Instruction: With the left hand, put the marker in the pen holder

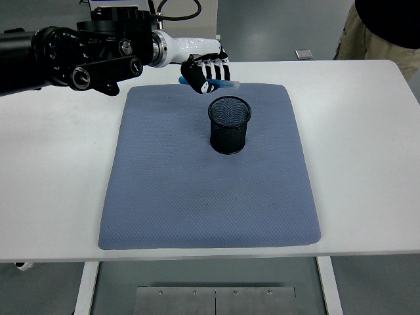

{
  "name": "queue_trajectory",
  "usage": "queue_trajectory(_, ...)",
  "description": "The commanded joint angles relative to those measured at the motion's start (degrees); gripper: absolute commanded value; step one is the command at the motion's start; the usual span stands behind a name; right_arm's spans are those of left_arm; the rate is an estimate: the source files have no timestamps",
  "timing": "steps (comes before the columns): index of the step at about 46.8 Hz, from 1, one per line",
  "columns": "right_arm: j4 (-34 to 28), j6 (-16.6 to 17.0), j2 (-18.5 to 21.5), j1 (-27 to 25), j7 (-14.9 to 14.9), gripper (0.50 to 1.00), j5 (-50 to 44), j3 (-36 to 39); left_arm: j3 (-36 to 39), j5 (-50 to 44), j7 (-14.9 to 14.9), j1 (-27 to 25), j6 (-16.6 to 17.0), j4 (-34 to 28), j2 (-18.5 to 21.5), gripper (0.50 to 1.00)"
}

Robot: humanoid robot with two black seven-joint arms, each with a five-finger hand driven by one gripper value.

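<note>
- Marker (222, 83): blue, in the left hand (205, 72), carried in the air over the mat's far edge. Its long axis lies roughly level, running left to right, with one end poking out past the fingers toward the right.
- Left hand: fingers curled around the marker, gripping it. The arm (79, 52) reaches in from the far-left corner of the table.
- Holder (230, 124): black mesh cup, upright and mouth open, on the far half of the mat. It sits just nearer and slightly right of the hand, close beside it.
- Judgement: the marker likely has to tip toward vertical before it can drop into the holder's mouth.
- Right hand: not in view.
- Mat (203, 197): blue-grey, centred on the white table (367, 164).
- Person (384, 26) stands at the far-right corner.
- No readable labels or writing.
</note>
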Motion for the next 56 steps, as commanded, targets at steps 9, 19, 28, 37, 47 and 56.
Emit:
queue_trajectory(9, 0.0, 0.0, 0.0, 0.0, 0.0, 1.000, 0.0, 0.0, -3.4, -4.3, -0.1, 0.4, 0.3, -0.1, -2.9, 0.500)
queue_trajectory(19, 0.0, 0.0, 0.0, 0.0, 0.0, 1.000, 0.0, 0.0, -6.6, -6.0, -0.2, 2.7, 0.5, -0.1, -4.6, 0.500)
queue_trajectory(28, 0.0, 0.0, 0.0, 0.0, 0.1, 1.000, 0.0, 0.0, -7.3, -10.5, -0.4, 3.7, 0.6, -0.1, -4.8, 0.500)
queue_trajectory(37, 0.0, 0.0, 0.0, 0.0, 0.0, 1.000, 0.0, 0.0, -7.3, -15.1, -3.7, 5.3, 1.8, -0.1, -4.8, 0.500)
queue_trajectory(47, 0.0, 0.0, 0.0, 0.0, 0.0, 1.000, 0.0, 0.0, -7.3, -20.0, -5.0, 6.6, 1.8, 0.0, -4.3, 0.517)
queue_trajectory(56, 0.0, 0.0, 0.0, 0.0, 0.0, 1.000, 0.0, 0.0, -7.3, -22.1, -6.0, 8.0, 1.9, 0.0, -4.2, 0.636)
